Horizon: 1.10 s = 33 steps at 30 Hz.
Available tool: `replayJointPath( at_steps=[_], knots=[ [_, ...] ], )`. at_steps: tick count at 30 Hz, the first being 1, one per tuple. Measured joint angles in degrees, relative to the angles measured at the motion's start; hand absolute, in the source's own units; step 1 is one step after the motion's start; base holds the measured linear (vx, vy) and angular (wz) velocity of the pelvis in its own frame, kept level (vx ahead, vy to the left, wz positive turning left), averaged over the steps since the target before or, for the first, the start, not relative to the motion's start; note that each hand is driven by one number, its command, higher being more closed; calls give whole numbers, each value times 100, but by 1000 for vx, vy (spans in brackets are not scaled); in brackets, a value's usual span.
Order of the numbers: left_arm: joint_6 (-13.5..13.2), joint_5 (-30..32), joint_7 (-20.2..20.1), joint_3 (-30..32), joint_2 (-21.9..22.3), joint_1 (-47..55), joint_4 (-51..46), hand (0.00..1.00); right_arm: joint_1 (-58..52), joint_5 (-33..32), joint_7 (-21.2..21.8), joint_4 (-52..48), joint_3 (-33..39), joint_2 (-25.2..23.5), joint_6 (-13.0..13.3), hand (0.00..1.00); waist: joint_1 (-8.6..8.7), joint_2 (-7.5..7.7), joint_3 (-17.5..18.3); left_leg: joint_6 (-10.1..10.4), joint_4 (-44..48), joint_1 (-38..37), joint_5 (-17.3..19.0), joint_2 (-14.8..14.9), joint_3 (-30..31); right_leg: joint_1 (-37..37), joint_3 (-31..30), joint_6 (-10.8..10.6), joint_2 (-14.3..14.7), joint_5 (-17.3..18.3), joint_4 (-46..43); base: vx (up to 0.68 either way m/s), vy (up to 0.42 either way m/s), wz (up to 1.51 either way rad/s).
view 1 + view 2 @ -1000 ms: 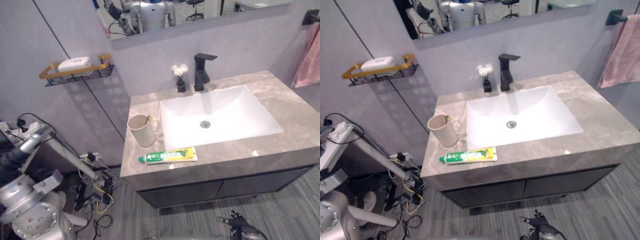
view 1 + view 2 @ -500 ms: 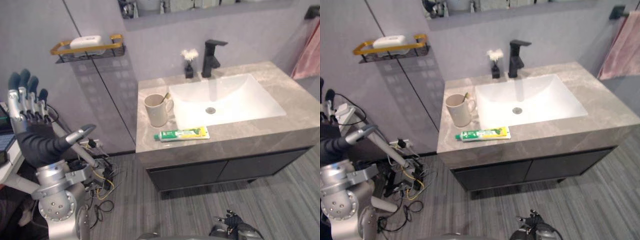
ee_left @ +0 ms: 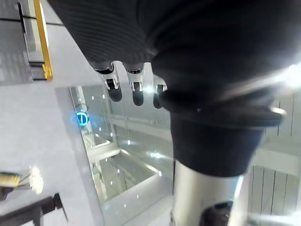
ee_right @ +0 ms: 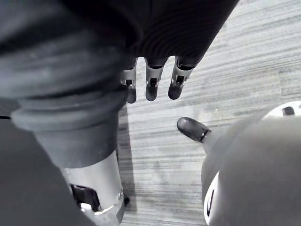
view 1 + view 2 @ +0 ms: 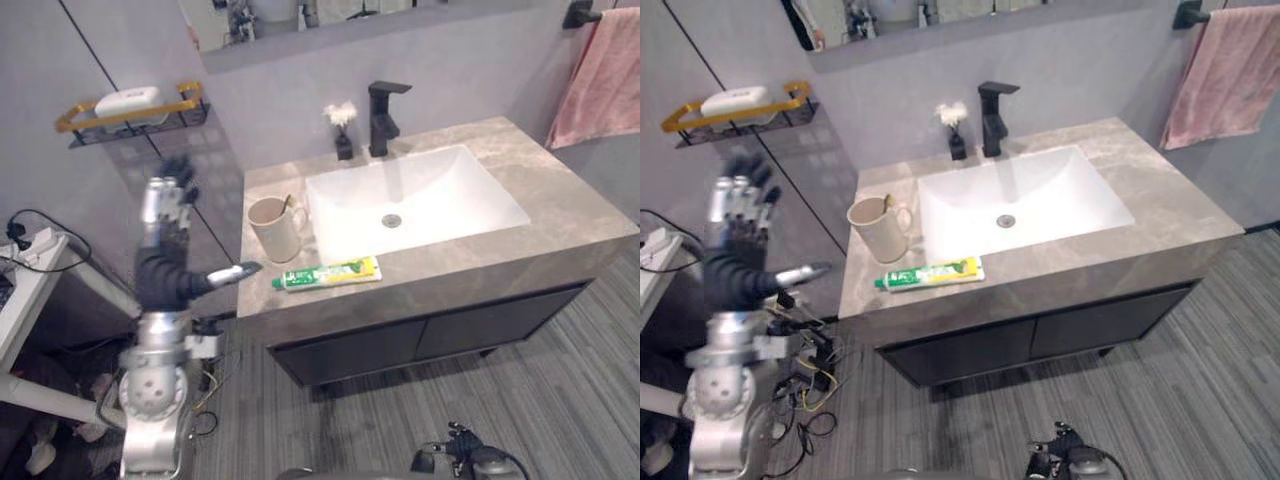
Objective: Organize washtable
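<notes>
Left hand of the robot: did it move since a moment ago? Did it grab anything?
Yes. The left hand sank a little from the robot's side and swung toward the washtable. It is now up beside its left edge, fingers straight, holding nothing. The cup and the toothpaste tube stayed put on top; they only seem shifted because the camera moved.

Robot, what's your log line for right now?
left hand: open, raised beside counter | right hand: open, hanging low | toothpaste: lying before sink | mug: upright beside sink
</notes>
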<state>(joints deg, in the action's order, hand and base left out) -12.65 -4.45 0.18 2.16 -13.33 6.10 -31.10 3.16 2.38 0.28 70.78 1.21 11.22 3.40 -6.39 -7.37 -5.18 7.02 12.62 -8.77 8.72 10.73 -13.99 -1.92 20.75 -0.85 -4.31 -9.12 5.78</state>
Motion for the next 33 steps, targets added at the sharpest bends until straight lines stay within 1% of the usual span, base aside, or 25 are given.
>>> replayJointPath(
  at_steps=[1,2,4,6,7,8,9,10,11,12,13,15,16,18,19,20,22,23,24,26,27,28,30,33],
  knots=[
    [20,83,-39,-105,-63,-85,81,0,-11,0,4,0,-11,0,-2,0,13,7,5,-2,-19,1,-6,0,11,1,16,6,-1,9,14,-89,-4,18],
    [60,227,-104,-310,-182,-243,241,0,-19,0,9,1,-60,-20,-11,0,99,22,13,-2,-86,3,-6,3,68,4,91,-19,-1,52,17,-96,3,24],
    [121,671,-148,-641,-334,-497,430,0,-37,-5,54,11,-176,-74,-21,0,164,81,47,-2,-283,-7,-4,1,134,67,146,-4,7,73,20,-99,16,18],
    [124,1091,-206,-1037,-530,-734,522,0,-19,-5,127,-11,-230,-164,-19,0,237,201,133,-19,-570,15,15,-17,108,259,198,-6,21,72,22,-123,39,1],
    [124,1218,-321,-1233,-628,-921,621,0,-15,-3,127,-17,-304,-224,-18,0,239,264,164,-113,-714,43,76,-57,57,350,227,-6,19,72,23,-119,36,-11],
    [132,1271,-385,-1310,-656,-997,678,0,-20,-4,133,-29,-360,-246,-17,0,234,305,168,-150,-756,86,106,-61,27,386,237,-111,44,150,23,-123,13,-22],
    [168,1388,-499,-1374,-661,-1008,818,0,-6,-4,191,-35,-422,-269,-21,0,244,221,217,-201,-810,138,96,92,-37,483,225,76,29,147,-294,-52,15,-12],
    [223,1424,-547,-1418,-717,-1049,886,0,-26,5,231,-44,-458,-296,-21,0,273,342,260,-182,-828,125,87,29,-18,452,174,64,-27,173,-485,14,18,-12],
    [250,1422,-600,-1452,-747,-1090,927,0,-36,17,248,-38,-474,-299,-23,0,257,397,287,-163,-817,120,76,2,-26,393,138,47,-8,163,-311,62,21,-12],
    [304,1422,-667,-1522,-803,-1123,931,0,-36,49,248,-33,-539,-299,-23,0,235,405,298,-153,-767,145,63,-13,-41,309,132,48,34,62,-103,30,-18,-12],
    [348,1422,-802,-1655,-859,-1206,930,0,-13,49,245,-43,-623,-265,-23,0,248,443,338,-137,-736,231,21,-36,-31,339,139,28,26,-24,13,3,-16,-4],
    [369,1421,-917,-1808,-883,-1309,932,0,-22,51,248,-37,-679,-214,-31,0,246,377,314,-127,-709,310,16,-60,-27,405,137,18,3,-59,14,21,21,0],
    [396,1422,-987,-1862,-892,-1472,943,0,15,48,261,-51,-685,-215,-35,0,246,311,259,-125,-643,365,16,-70,-17,434,129,46,-14,-103,14,38,39,-2],
    [408,1453,-982,-1900,-900,-1774,1073,0,49,48,275,-57,-824,-216,-35,0,249,331,233,-126,-587,436,15,-87,-2,484,140,40,-38,-128,14,24,23,0],
    [408,1481,-976,-1900,-918,-1855,1100,0,65,49,282,-67,-866,-217,-34,0,251,321,233,-126,-563,468,14,-91,-1,510,136,38,-44,-149,14,18,42,1],
    [412,1601,-927,-1896,-1037,-2062,1105,0,151,48,309,-97,-904,-224,-23,0,272,326,120,-126,-484,559,15,-110,14,559,136,24,-76,-190,14,-10,46,1],
    [422,1665,-864,-1840,-1160,-2298,1105,0,209,48,325,-199,-899,-216,-20,0,270,373,6,-127,-374,772,15,-154,45,718,136,25,-137,-257,13,-44,56,5],
    [466,1664,-822,-1627,-1316,-2493,1105,0,282,48,324,-257,-891,-196,-13,0,298,410,-104,-129,-241,1022,16,-197,68,933,132,14,-198,-332,11,-55,37,4],
    [474,1664,-792,-1524,-1398,-2552,1105,0,322,48,324,-263,-881,-190,-12,0,316,418,-162,-131,-190,1105,17,-206,67,1003,124,9,-217,-364,10,-75,30,4],
    [497,1640,-728,-1173,-1783,-2675,1105,0,396,46,323,-314,-786,-177,-15,0,412,403,-288,-145,-44,1399,26,-261,108,1212,123,22,-276,-429,-6,-78,18,5],
    [494,1623,-714,-1042,-2036,-2806,1104,0,383,45,320,-377,-737,-162,-16,0,413,383,-345,-177,37,1532,46,-267,103,1322,109,15,-292,-462,-7,-52,19,2],
    [494,1605,-689,-999,-2163,-2887,1104,0,378,46,320,-415,-680,-162,-19,0,414,374,-383,-191,57,1597,55,-268,100,1367,99,9,-298,-476,-7,-46,17,-3],
    [469,1452,-597,-753,-2560,-3019,1087,0,369,43,321,-505,-520,-170,-20,0,417,364,-419,-225,169,1884,81,-267,54,1631,40,-11,-325,-484,5,-30,19,-10],
    [469,1316,-605,-584,-2911,-2966,1088,0,334,39,326,-708,-332,-166,-17,0,428,329,-468,-232,179,2034,84,-269,-41,1838,-61,-29,-344,-511,7,22,27,-14]
  ],
)
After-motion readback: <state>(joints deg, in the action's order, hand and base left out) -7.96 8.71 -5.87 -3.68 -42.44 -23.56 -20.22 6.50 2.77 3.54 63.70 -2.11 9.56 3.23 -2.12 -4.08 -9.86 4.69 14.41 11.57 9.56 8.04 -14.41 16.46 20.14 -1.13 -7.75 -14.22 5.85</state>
